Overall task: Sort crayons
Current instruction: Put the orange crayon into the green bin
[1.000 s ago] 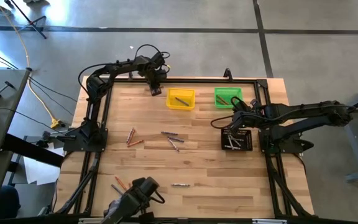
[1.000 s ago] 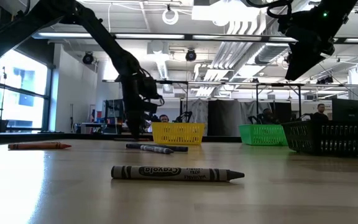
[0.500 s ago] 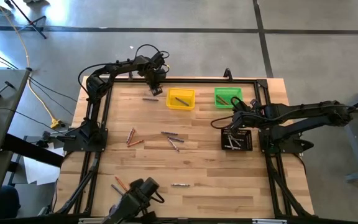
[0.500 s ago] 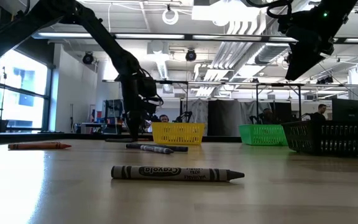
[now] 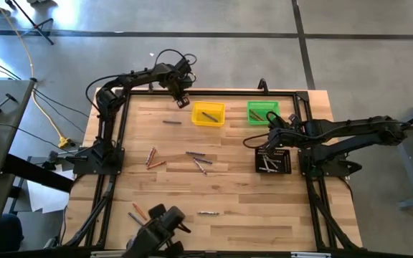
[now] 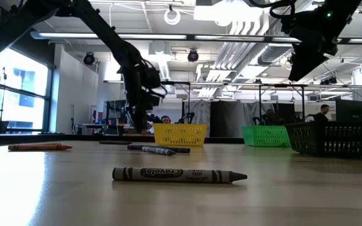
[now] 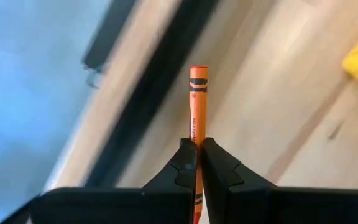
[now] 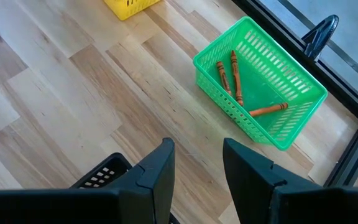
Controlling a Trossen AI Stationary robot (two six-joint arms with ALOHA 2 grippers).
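Observation:
My left gripper [image 5: 183, 100] is near the table's far edge, left of the yellow bin [image 5: 208, 114]. It is shut on an orange crayon [image 7: 197, 93]. A dark crayon [image 5: 171, 122] lies flat on the table just near of it. My right gripper [image 5: 269, 137] is open and empty above the table, between the green bin [image 5: 262, 112] and the black tray [image 5: 273, 160]. More crayons lie loose mid-table: an orange pair [image 5: 151, 158], grey ones [image 5: 198, 159] and one [image 5: 206, 213] near the front. My left gripper pinches the orange crayon's wrapped shaft [image 7: 196, 134] between its two fingertips. The crayon lies along the fingers and sticks out well beyond them, its far end [image 7: 198, 70] free. It is lifted clear of the table.
The green bin [image 8: 260, 93] holds three orange crayons. The yellow bin holds a crayon and the black tray holds pale ones. A black frame runs along the table's edges. A third robot arm reaches in at the front edge with two crayons [image 5: 138, 211] beside it.
My left gripper has risen and gone slightly toward the far edge, still shut on the orange crayon. A dark crayon has come into view on the table below it and rolled a little toward the near edge.

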